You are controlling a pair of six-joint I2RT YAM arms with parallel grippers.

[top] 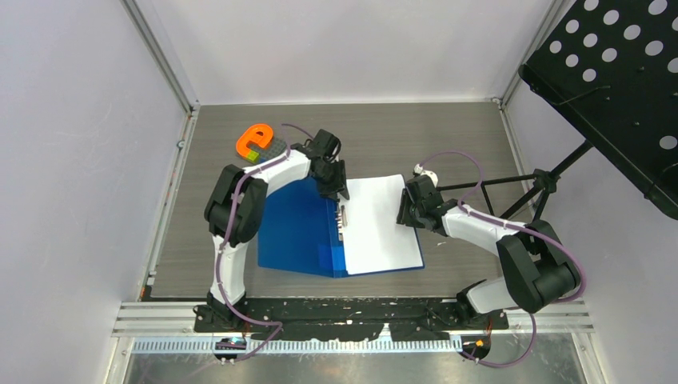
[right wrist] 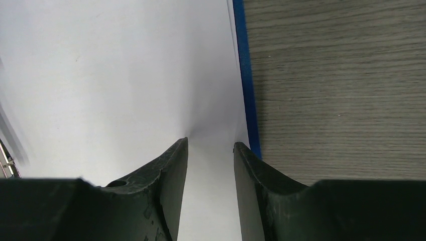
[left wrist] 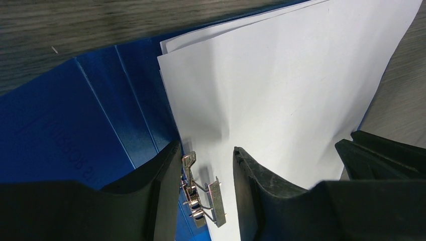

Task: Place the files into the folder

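Seating of the files (top: 380, 224) in the folder (top: 296, 228) is judged to be the step being worked on. In the overhead view, the folder is lying open on the table (top: 448, 144) with its blue cover spread leftward, and the white sheets are being carried on its right half. The left jaws are being held at the far end of the spine, by the metal clip (top: 342, 216). The right jaws are being held at the sheets' right edge.

In the left wrist view, the clip (left wrist: 203, 193) is being straddled by the left jaws, which are standing partly apart with nothing clearly pinched. Whether the sheets' edge is lying under the clip cannot be told.

In the right wrist view, the right jaws are likewise standing partly apart over the paper (right wrist: 115, 75), gripping nothing. A faint ridge is showing between them, and a blue strip of folder (right wrist: 246, 75) is showing alongside.

Next, the clip is probably to be worked over the sheets. For that, the paper is being best steadied from the right, so that nothing is skewed.
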